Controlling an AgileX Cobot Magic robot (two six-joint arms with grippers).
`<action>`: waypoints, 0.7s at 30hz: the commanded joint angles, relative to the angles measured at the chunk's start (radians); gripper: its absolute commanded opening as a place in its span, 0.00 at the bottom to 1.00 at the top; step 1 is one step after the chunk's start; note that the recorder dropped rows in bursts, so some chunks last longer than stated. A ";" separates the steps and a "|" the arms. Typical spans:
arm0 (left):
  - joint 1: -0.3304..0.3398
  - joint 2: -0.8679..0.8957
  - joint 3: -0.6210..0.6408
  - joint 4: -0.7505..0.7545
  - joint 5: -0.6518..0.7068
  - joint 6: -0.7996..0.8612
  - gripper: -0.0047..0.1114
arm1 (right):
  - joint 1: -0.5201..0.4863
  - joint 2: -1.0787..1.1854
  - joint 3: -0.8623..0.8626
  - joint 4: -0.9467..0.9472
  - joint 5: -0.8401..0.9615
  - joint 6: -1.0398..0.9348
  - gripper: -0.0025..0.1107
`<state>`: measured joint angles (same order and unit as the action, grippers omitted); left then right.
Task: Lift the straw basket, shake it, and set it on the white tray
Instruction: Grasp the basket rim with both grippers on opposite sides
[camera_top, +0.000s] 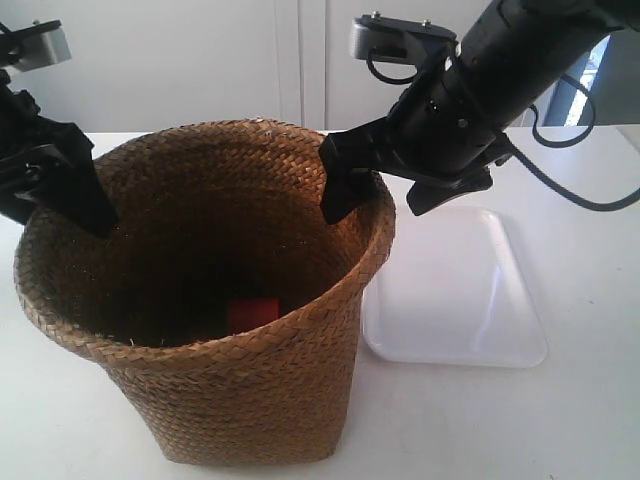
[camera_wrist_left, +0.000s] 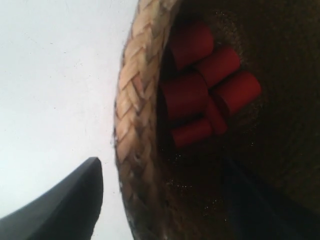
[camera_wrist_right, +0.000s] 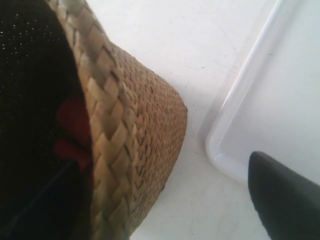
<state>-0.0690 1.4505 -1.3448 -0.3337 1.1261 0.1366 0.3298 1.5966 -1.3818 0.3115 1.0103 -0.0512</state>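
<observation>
Jaws agape astride woven straw basket (camera_top: 230, 400) rim (cylinders (camera_wrist_left: 186, 94) inside)

Big brown woven straw basket (camera_wrist_left: 135, 115): braided rim cuts right across shot, inside pretty dark. Bunch of red cylinder blocks (camera_wrist_left: 200, 95) piled together in there, maybe five or six, touching each other. Left gripper (camera_wrist_left: 165, 172) straddling rim, jaws wide. One black finger (camera_wrist_left: 65, 210) outside over plain white table (camera_wrist_left: 55, 75), sliver of white between it and weave. Other finger (camera_wrist_left: 260, 210) inside, murky, contact hard to call.
</observation>
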 joint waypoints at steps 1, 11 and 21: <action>-0.002 0.009 0.008 -0.022 0.012 0.003 0.64 | 0.000 0.001 -0.003 -0.008 -0.011 0.004 0.76; -0.002 0.041 0.008 -0.025 0.027 0.003 0.64 | 0.000 0.001 -0.001 -0.014 -0.014 0.008 0.76; -0.002 0.076 0.008 -0.078 0.025 0.047 0.64 | 0.000 0.001 -0.001 -0.014 -0.014 0.010 0.76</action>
<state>-0.0690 1.5188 -1.3448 -0.3759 1.1259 0.1671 0.3298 1.5966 -1.3818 0.3042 1.0063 -0.0452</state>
